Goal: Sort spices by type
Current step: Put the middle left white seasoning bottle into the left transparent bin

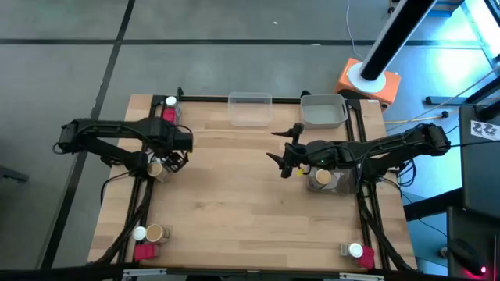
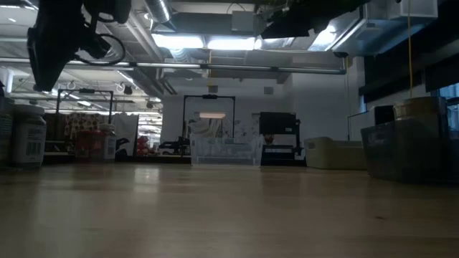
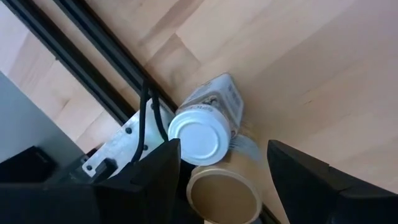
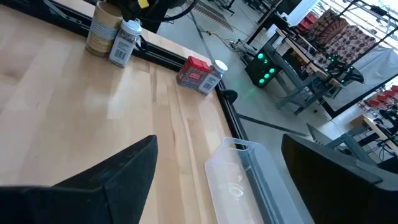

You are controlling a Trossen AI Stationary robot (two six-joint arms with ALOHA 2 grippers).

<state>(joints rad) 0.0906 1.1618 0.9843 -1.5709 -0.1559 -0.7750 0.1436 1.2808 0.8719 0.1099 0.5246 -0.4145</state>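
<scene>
The left gripper [image 1: 176, 160] is held part open over the table's left edge, directly above a white-lidded clear jar [image 3: 200, 134] and a tan round cup-like jar [image 3: 224, 196] that stand touching each other beside the black frame rail [image 3: 102, 81]; nothing is gripped between its fingers [image 3: 155, 171]. The same pair is seen from the right wrist view as a tan jar and a small clear jar side by side.

The right gripper [image 1: 283, 158] is held open and empty above bare wood, right of the table's centre, pointing left across the table. A grey tray [image 1: 323, 111] sits just beside the clear tray at the far edge.

Further spices are noted at the corners:
- a red packet [image 4: 194, 72] with a white-lidded jar [image 4: 214, 73] touching it at the far left
- a red packet, tan jar and white lid at the near left [image 1: 148, 238]
- a white-lidded jar [image 1: 355, 251] at the near right

A tan jar [image 1: 322, 179], possibly inside a dark tray, lies under the right arm.
</scene>
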